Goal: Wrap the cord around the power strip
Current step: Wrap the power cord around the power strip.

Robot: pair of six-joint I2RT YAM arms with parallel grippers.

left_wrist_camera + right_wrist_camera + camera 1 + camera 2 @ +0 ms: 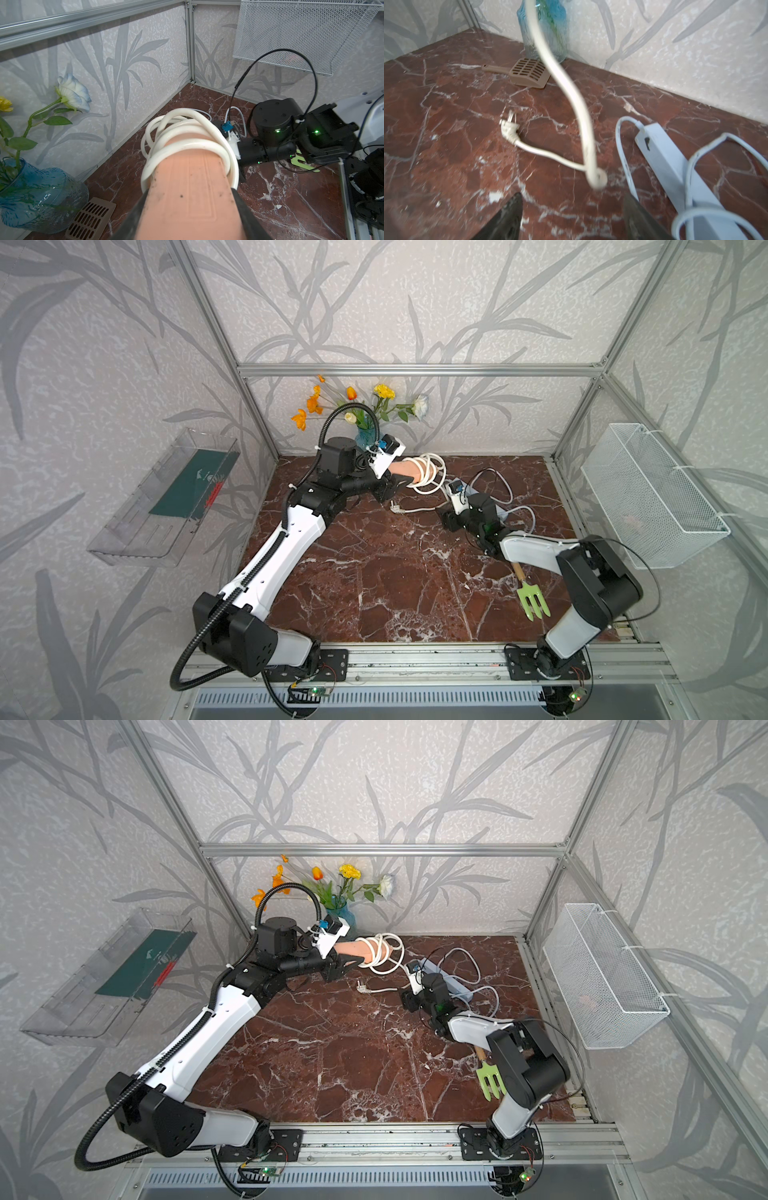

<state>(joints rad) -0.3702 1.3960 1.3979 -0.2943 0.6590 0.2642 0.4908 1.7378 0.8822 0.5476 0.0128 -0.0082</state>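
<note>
- Fingers [133, 216] of my left gripper [189, 190] are clenched on the peach plastic power strip [187, 166], one black finger pressed against each long side of its near end.
- I hold that strip off the red-brown marble-patterned desk [374, 572], above the back edge near its middle. It is just beside the blue glass vase of artificial flowers [365, 437], and its free end points toward the right edge.
- A thick white cord [187, 124] circles the strip's far half in several loose, overlapping loops. In both top views they bulge out past the strip.
- From the coils one strand drops to the desk, bends there and runs on to the white plug [508, 129], which lies flat on the desk, apart from the strip.
- My right gripper [573, 196] is released. Its dark fingers [508, 218] stand wide apart low over the desk with nothing between them, and the cord's bend sits just ahead of the tips.
- Beside that gripper, toward the back right corner, a pale blue power strip [675, 166] lies on the desk with its own thin pale cord [623, 155] looped loosely about it.
- A brown slotted plastic scoop [529, 72] lies at the foot of the vase.
- A green hand rake with a wooden handle [532, 603] lies near the right edge, partly under my right arm.
</note>
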